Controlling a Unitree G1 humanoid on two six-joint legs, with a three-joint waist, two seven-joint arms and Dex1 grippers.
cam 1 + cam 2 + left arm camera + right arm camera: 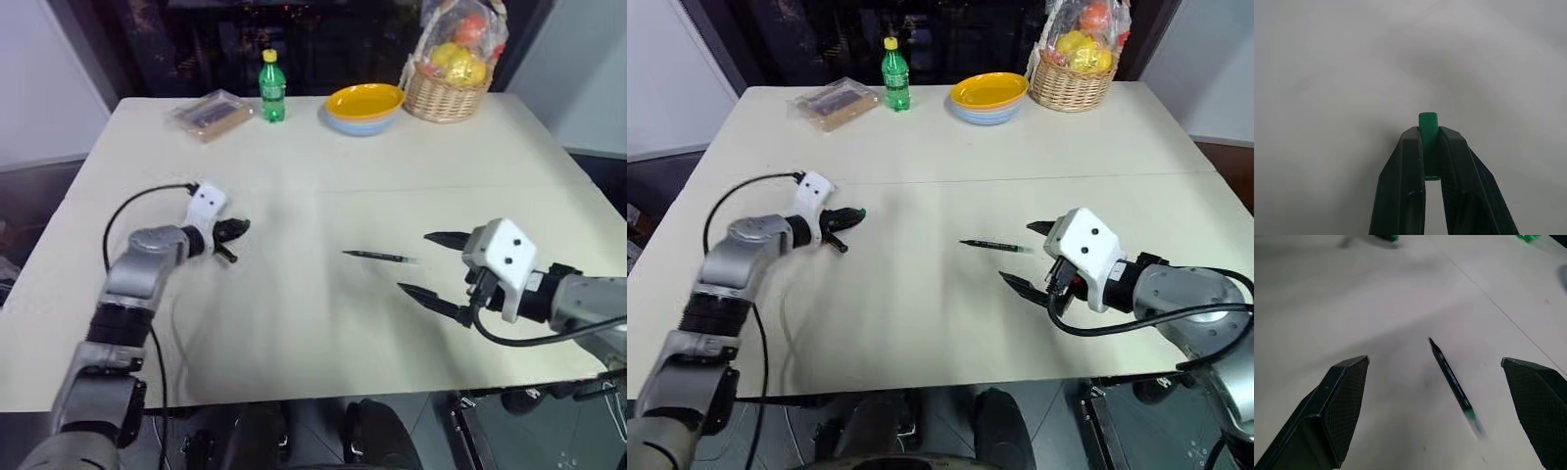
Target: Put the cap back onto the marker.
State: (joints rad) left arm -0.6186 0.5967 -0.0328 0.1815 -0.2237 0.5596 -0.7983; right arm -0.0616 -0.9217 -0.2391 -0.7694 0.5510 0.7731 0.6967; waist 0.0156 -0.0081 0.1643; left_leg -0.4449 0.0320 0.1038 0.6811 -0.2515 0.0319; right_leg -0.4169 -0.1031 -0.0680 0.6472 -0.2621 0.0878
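Pinched shut on the cap, your left gripper holds; right gripper gapes; grasp the marker, probably light and slippery, mid-barrel.

No readable text, label or number shows on anything.

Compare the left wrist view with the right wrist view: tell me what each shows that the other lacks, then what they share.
Left wrist view alone: a close-up of the left gripper, jaws shut on the green cap, whose end sticks out past the fingertips.

Right wrist view alone: the right gripper, jaws wide open, with the marker lying flat on the table between them, uncapped, its pointed tip facing away from the gripper.

Both: the pale table as the background, and the left gripper's tip with the green cap.
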